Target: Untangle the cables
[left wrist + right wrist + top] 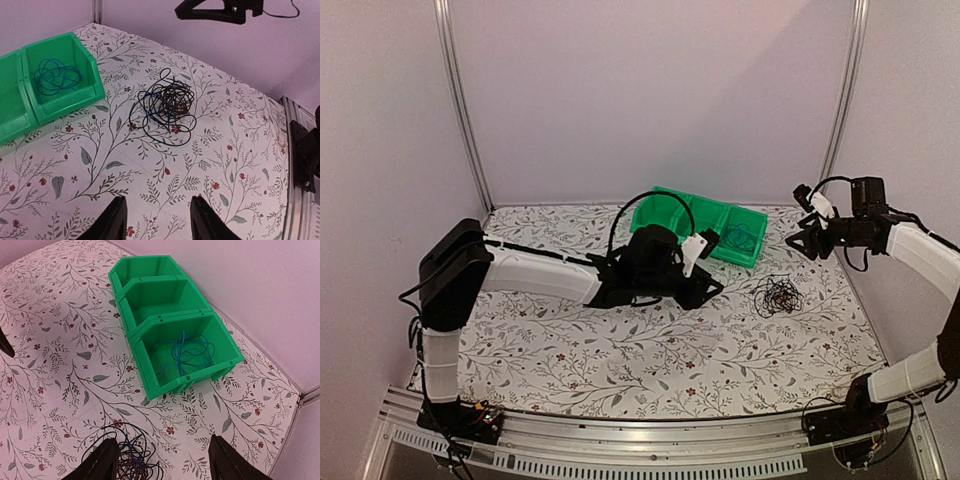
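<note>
Overhead, on floral-print tablecloth (pixel 620 350): row of three joined green plastic bins (pixel 692 212), thin blue-teal wire coil (pixel 738 238) in right-end compartment; tangled black, brown and blue thin cables (pixel 777 295) on cloth near that end, outside bins. From left wrist: left gripper (pixel 158 200) spread, holding nothing, tangle well ahead. From right wrist: right gripper (pixel 164 440) spread above tangle's edge, blue coil inside nearest compartment.

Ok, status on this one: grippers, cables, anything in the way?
Open, empty: left gripper, right gripper. One blue cable in end green bin; dark tangle loose on table. Nothing blocking.
</note>
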